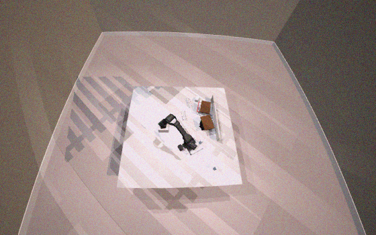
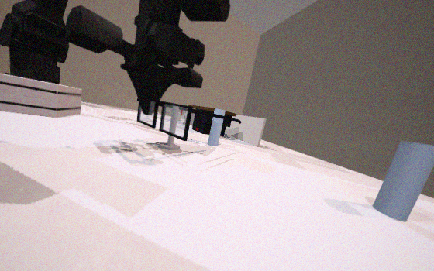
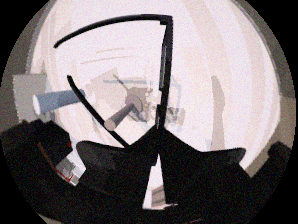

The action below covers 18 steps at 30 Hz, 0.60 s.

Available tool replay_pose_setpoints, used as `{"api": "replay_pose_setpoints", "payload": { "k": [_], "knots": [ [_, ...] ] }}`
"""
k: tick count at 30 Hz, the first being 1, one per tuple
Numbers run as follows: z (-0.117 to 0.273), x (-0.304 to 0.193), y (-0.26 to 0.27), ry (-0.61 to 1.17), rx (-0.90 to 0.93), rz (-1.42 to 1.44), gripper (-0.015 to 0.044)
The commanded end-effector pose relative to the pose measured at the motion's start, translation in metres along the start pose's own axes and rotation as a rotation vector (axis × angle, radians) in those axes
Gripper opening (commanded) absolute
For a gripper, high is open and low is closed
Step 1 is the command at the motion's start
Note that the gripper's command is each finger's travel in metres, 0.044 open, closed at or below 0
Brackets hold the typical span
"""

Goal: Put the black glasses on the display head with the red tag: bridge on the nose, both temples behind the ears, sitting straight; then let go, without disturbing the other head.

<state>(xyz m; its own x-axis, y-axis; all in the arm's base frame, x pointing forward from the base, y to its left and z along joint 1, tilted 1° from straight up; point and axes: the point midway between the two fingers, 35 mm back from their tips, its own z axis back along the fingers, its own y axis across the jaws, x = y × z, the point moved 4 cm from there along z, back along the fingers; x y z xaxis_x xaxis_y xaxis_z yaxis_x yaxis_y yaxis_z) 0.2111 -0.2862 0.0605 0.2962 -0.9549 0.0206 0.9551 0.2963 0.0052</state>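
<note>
The black glasses are held just above the table, lenses upright and temples open. My gripper is shut on their frame, at the lens farther from the post in the exterior view. A dark head with a brown top has a small red patch low on its front, apparently the tag. The other head has a brown top and red lines at its front; its face is too small to read. The glasses are clear of both heads.
A slim grey post on a small base stands close by the glasses. A blue cylinder stands beyond it, another farther off. A pale upright panel stands behind the heads.
</note>
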Motion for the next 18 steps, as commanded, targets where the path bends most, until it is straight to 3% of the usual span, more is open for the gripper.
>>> {"api": "replay_pose_setpoints", "payload": {
  "k": [1, 18],
  "knots": [
    [0.0, 0.002, -0.003, 0.001, -0.001, 0.001, 0.0],
    [0.0, 0.013, -0.013, 0.0, -0.002, 0.001, 0.0]
  ]
}}
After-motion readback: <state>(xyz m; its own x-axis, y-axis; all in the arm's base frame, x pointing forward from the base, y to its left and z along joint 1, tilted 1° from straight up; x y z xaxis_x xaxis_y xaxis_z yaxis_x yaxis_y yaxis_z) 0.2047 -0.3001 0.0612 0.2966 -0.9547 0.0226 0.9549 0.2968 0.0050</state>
